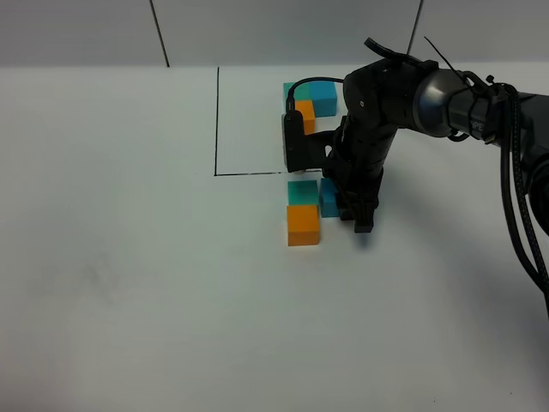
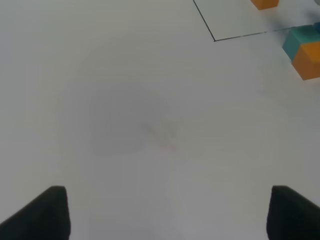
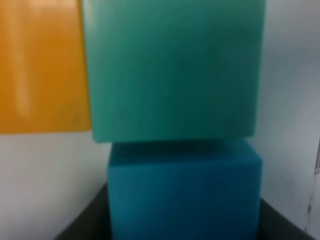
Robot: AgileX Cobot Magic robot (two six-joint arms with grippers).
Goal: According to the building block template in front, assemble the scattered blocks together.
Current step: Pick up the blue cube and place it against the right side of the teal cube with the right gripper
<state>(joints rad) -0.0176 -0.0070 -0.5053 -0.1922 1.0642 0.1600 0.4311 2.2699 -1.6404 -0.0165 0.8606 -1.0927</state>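
Observation:
The template's teal, blue and orange cubes sit inside the black drawn outline, partly hidden by my right arm. Just in front of the outline, the loose teal cube touches the loose orange cube. The loose light blue cube sits against the teal cube's right side. My right gripper is shut on the blue cube, with the teal cube and the orange cube beyond. My left gripper is open over bare table.
The white table stretches left and front of the blocks. The left wrist view shows the outline's corner and the loose teal and orange cubes far off. My right arm's cables hang at the right edge.

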